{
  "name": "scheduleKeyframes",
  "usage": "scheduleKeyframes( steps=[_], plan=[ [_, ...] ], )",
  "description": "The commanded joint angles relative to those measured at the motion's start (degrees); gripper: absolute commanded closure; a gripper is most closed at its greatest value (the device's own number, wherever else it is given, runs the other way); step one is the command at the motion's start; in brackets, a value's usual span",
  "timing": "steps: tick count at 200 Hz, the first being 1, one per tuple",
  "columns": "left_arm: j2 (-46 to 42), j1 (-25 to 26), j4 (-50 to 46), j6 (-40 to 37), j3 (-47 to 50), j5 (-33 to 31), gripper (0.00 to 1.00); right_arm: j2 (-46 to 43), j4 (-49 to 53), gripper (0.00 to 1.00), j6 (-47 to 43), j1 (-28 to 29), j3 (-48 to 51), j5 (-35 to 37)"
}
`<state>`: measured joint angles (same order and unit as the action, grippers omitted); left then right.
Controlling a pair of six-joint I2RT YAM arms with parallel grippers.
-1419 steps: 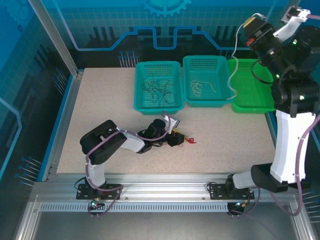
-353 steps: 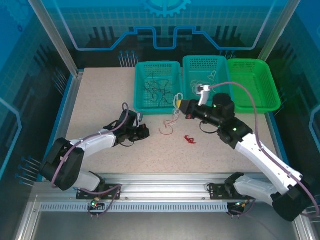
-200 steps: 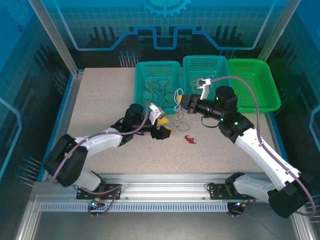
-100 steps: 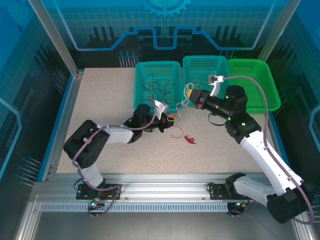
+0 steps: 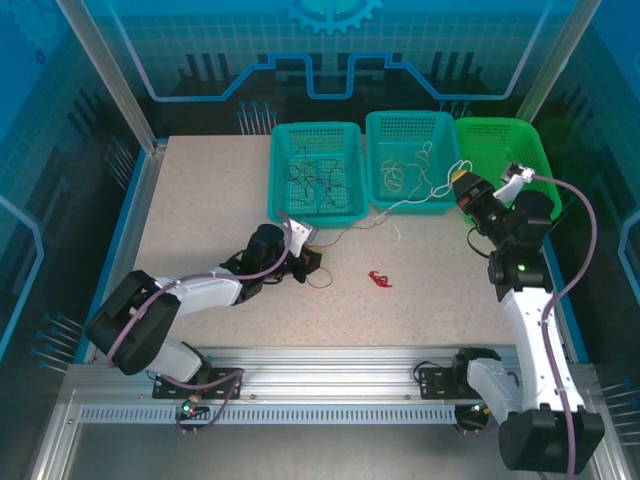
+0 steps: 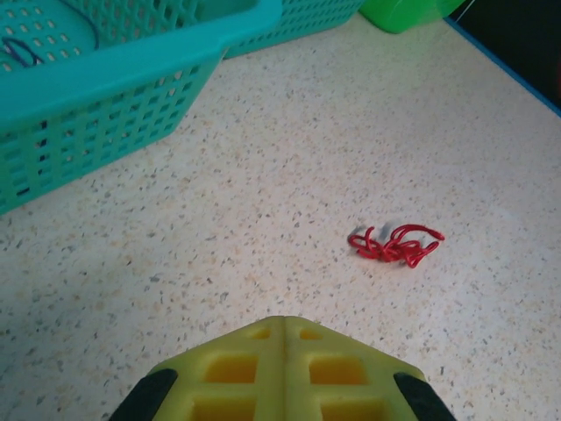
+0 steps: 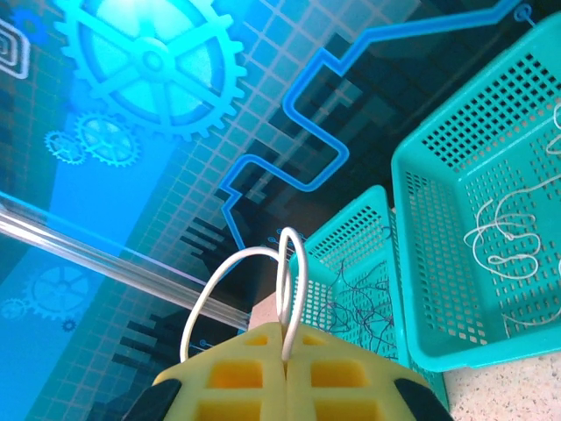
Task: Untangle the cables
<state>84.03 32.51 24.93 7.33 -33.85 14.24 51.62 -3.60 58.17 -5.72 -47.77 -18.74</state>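
The left teal basket [image 5: 315, 132] holds dark wires [image 5: 315, 182] and the middle teal basket [image 5: 405, 122] holds whitish wires [image 5: 400, 178], with a green tray [image 5: 490, 125] beside them. The right gripper [image 5: 462, 183], raised by the tray's near left corner, pinches a looped white cable [image 5: 355, 229]. The cable stretches down to the left gripper [image 5: 308, 263], whose jaws are closed on it low over the table [image 5: 200, 200]. A small red tangle [image 5: 380, 279] lies just right of it.
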Motion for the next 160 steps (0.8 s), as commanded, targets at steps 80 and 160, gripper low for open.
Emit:
scheduleKeyframes(
  steps=[80, 160],
  plan=[
    [-11.56, -8.15, -6.05, 2.89, 9.99, -5.67, 1.0, 2.72, -13.74, 1.0, 10.15, -14.8, 2.12, -1.7],
    [-11.12, -5.4, -4.48, 0.78, 2.08, 1.32, 0.38, 17.14, -32.04, 1.0, 12.8, -4.81, -0.98, -0.31]
  ],
)
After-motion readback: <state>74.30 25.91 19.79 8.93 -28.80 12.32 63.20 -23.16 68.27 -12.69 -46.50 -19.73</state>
